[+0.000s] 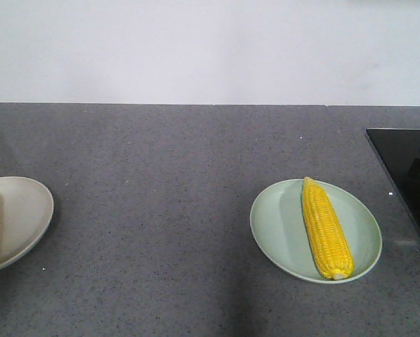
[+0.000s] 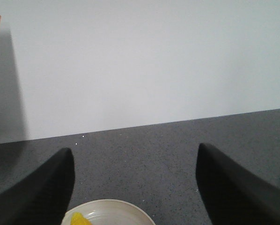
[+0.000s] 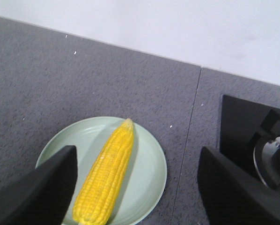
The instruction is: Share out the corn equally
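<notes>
Hovering over its green plate [image 3: 144, 187] and corn [image 3: 105, 178], right gripper [image 3: 137, 187] spread; left gripper [image 2: 135, 183] likewise spread, empty.

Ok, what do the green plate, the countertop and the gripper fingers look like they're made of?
Green plate: probably glazed ceramic or melamine; smooth, pale, soft sheen. Countertop: looks like speckled grey stone or composite, matte, with a seam on the right. Right end effector fingers: dark, finely textured surface, likely rubber or plastic; which one is unclear.
</notes>
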Robot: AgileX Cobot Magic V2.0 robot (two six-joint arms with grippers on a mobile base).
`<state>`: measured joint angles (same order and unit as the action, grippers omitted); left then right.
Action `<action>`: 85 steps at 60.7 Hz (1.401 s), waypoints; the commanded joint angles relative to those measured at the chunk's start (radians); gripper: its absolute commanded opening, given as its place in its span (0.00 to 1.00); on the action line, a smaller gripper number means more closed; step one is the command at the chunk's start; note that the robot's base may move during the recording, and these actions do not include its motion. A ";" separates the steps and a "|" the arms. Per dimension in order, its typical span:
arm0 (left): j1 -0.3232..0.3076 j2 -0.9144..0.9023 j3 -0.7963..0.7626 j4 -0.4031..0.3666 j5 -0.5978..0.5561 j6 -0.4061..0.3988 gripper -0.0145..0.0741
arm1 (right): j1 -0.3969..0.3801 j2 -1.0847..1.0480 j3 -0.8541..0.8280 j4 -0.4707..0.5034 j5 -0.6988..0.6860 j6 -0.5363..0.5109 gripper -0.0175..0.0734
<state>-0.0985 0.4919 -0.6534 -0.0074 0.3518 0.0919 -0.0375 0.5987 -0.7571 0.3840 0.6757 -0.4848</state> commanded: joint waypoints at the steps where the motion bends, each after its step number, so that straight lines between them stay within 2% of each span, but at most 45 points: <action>1: -0.003 -0.004 -0.011 -0.010 -0.105 0.003 0.66 | 0.003 -0.021 -0.014 0.009 -0.112 -0.004 0.68; 6: -0.003 -0.004 -0.011 -0.010 -0.102 0.003 0.58 | 0.003 -0.028 -0.014 0.009 -0.128 -0.004 0.58; 22: -0.003 -0.004 -0.011 -0.009 -0.102 0.004 0.15 | 0.003 -0.029 -0.014 0.009 -0.140 -0.004 0.19; 85: -0.003 -0.004 -0.009 -0.010 -0.104 0.003 0.15 | 0.003 -0.029 -0.014 0.017 -0.127 -0.004 0.18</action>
<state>-0.0985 0.4853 -0.6431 -0.0074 0.3313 0.0942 -0.0375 0.5667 -0.7490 0.3859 0.6140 -0.4848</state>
